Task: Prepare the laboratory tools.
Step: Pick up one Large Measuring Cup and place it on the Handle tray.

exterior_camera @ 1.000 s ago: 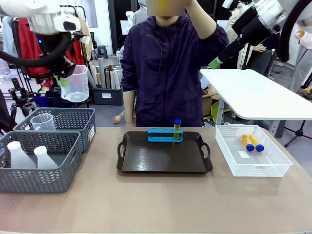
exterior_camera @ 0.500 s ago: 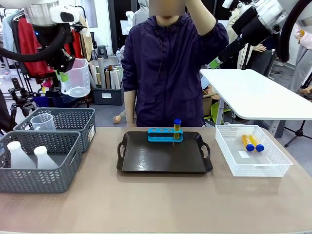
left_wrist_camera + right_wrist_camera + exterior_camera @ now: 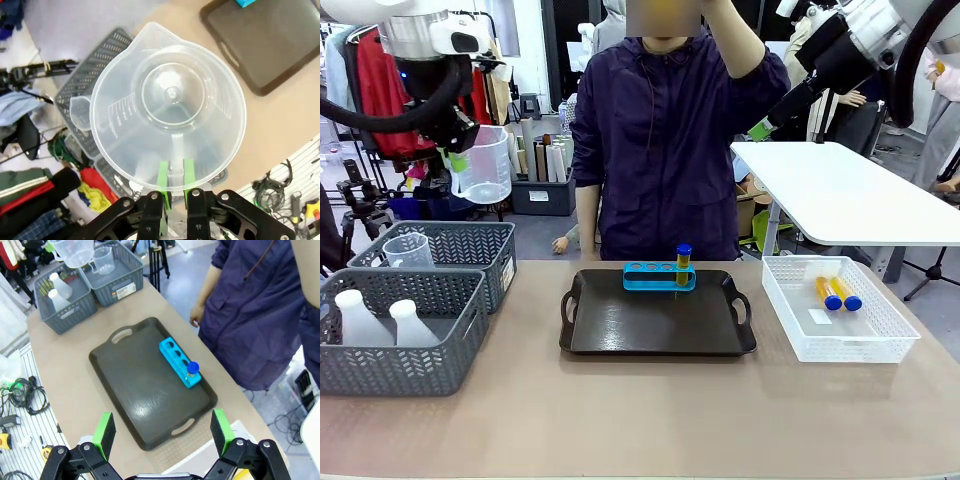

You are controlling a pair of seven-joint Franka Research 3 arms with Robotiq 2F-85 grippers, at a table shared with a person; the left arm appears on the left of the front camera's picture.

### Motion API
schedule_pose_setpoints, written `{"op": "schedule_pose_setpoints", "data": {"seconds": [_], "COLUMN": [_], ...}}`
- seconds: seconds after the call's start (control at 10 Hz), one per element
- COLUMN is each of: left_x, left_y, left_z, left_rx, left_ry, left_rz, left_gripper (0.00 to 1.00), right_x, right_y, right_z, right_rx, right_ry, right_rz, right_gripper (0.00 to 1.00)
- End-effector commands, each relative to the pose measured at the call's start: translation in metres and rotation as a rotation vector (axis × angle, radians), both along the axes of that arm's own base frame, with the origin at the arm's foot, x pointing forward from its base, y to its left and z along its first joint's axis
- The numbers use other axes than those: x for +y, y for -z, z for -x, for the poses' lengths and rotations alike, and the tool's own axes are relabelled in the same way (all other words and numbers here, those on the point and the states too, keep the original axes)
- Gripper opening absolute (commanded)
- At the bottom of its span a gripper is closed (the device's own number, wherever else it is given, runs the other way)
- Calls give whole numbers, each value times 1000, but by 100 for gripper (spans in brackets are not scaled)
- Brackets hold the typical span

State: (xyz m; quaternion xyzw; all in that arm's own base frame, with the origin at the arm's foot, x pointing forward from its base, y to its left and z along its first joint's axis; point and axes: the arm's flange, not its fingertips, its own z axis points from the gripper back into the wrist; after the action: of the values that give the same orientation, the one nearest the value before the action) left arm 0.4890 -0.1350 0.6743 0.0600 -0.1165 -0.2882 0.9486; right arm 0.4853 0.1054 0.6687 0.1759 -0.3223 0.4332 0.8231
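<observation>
**Jug held by its handle only, high over the baskets**

The left gripper (image 3: pixel 172 176) has its fingers closed narrow on the handle of the clear jug (image 3: pixel 167 112). The jug hangs upright in the air above the grey baskets (image 3: pixel 400 365) at the left end of the counter (image 3: pixel 640 430). The hold is on a thin handle only, so I judge the jug can swing or turn in the fingers if the arm moves fast. It could also slip out and fall on the flasks (image 3: pixel 355 320) or on the second jug (image 3: pixel 408 250) below.

If the jug goes to the dark tray (image 3: pixel 655 325), the danger is at the far edge. The blue rack (image 3: pixel 655 277) stands there with one tube (image 3: pixel 683 262) upright in its right end hole. A low or wide approach can push the rack or tip it. The near part of the tray is bare and looks safer.

The person (image 3: pixel 660 150) stands just behind the tray with one hand (image 3: pixel 725 20) raised. Whether it holds something I cannot tell, because the picture is unclear there. The right gripper (image 3: pixel 162 430) is high, with its fingers wide apart and holding nothing, well apart from that path. Two tubes (image 3: pixel 838 293) lie in the white basket (image 3: pixel 830 350) at the right.
</observation>
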Motion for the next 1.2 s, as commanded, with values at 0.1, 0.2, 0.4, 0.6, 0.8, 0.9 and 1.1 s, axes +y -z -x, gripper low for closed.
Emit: {"op": "schedule_pose_setpoints", "data": {"seconds": [0.1, 0.2, 0.4, 0.6, 0.8, 0.9, 1.1], "left_x": [-37, -53, -89, -115, -137, -146, -153], "left_y": [-1, 4, 28, 50, 77, 87, 92], "left_z": [18, 23, 27, 29, 27, 26, 25], "left_rx": [-22, 3, 56, 72, 92, 103, 116], "left_ry": [175, 222, 318, 379, 435, 449, 463], "left_rz": [21, 32, 60, 83, 85, 86, 77], "left_gripper": [0, 0, 0, 0, 0, 0, 0], "right_x": [0, 0, 0, 0, 0, 0, 0], "right_y": [-1, -1, -1, -1, -1, -1, -1], "right_z": [0, 0, 0, 0, 0, 0, 0], "right_rx": [-2, -2, -2, -2, -2, -2, -2], "right_ry": [-2, -2, -2, -2, -2, -2, -2], "right_rz": [-3, -3, -3, -3, -3, -3, -3], "right_gripper": [100, 100, 100, 100, 100, 100, 100]}}
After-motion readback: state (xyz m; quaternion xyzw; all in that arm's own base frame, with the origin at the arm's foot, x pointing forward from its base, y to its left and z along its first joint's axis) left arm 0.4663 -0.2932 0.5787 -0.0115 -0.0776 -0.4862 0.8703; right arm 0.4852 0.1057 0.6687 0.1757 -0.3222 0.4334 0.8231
